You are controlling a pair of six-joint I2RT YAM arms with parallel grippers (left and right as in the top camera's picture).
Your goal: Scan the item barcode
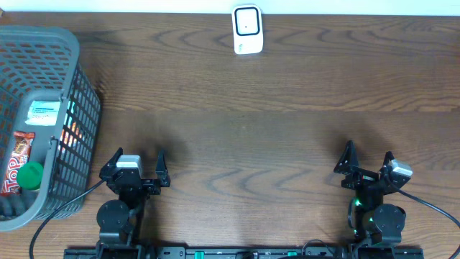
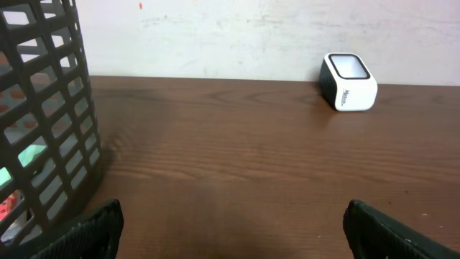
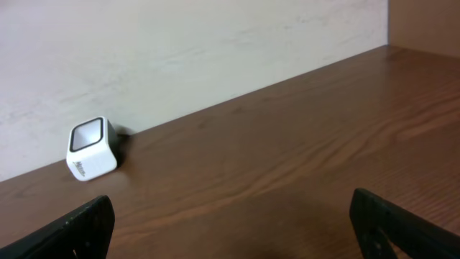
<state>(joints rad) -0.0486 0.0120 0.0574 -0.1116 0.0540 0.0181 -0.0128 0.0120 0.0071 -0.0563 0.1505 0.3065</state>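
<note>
soft, even indoor light fills all three views, with no hard shadows. in the overhead view the table [image 1: 244, 129] is mid-bright, with a paler sheen across the middle of the frame and a darker patch at upper left beside the basket [image 1: 85, 108]. the scanner [image 1: 247, 30] reads crisp white, and its face glares pale in the left wrist view. in both wrist views the wall is bright and slightly washed out. the dark fingers [image 2: 86, 230] in the lower corners are soft and out of focus. a small green glow [image 1: 359, 207] shows at lower right overhead.
</note>
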